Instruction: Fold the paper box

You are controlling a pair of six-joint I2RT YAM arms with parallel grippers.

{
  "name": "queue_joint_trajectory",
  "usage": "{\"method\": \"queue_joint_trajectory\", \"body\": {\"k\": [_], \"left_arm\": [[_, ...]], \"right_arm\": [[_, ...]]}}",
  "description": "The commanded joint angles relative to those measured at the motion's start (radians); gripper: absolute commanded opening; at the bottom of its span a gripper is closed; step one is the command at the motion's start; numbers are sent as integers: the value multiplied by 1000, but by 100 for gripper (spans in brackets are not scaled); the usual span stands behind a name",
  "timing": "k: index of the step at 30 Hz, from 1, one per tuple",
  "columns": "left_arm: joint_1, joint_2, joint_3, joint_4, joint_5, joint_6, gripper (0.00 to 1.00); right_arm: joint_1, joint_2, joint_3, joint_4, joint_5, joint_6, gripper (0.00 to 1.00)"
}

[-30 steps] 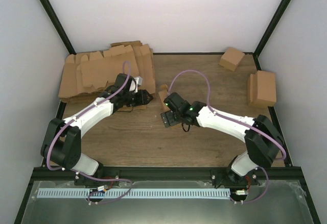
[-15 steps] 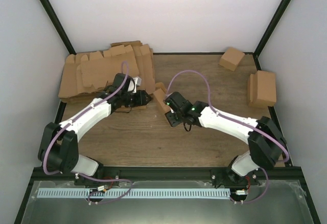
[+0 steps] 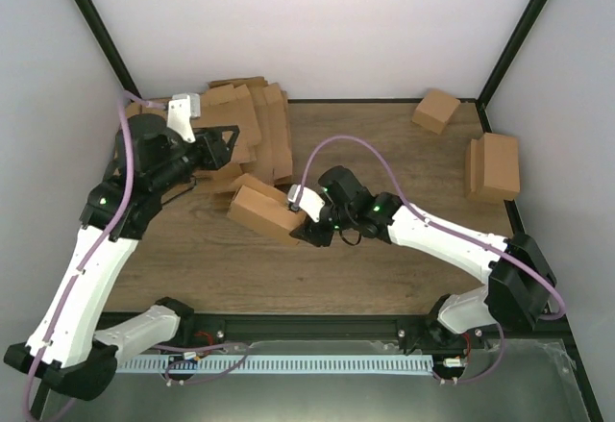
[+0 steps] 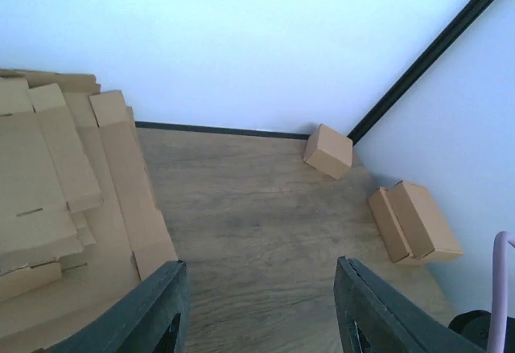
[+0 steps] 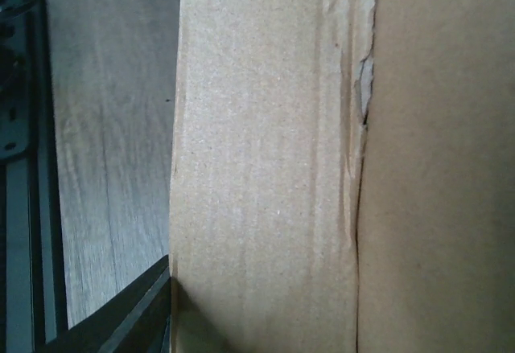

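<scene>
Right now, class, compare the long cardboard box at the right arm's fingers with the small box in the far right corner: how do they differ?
The paper box is long and shallow; the small box is short and cube-like. The paper box lies mid-table, gripped at one end by the right gripper; the small box sits untouched near the back wall. Both are plain brown cardboard.

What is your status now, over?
Left gripper open, empty. Right gripper shut on paper box end. Pile of flat blanks close behind box.
</scene>
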Motion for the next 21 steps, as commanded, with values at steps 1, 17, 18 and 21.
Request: {"method": "queue_joint_trajectory", "body": {"k": [1,17,18,21], "left_arm": [[3,12,-8,-115,-58,34,52],[3,8,-120,-58,1,25,52],[4,7,-132,-52,5,21,52],[3,5,-164,-30,25,11,52]], "right_arm": [[8,-5,25,-9,-111,-279,46],[6,145,92,-169,17,-602,50],[6,152,89,-168,25,-607,50],[4,169,87,-173,69,-625,51]]}}
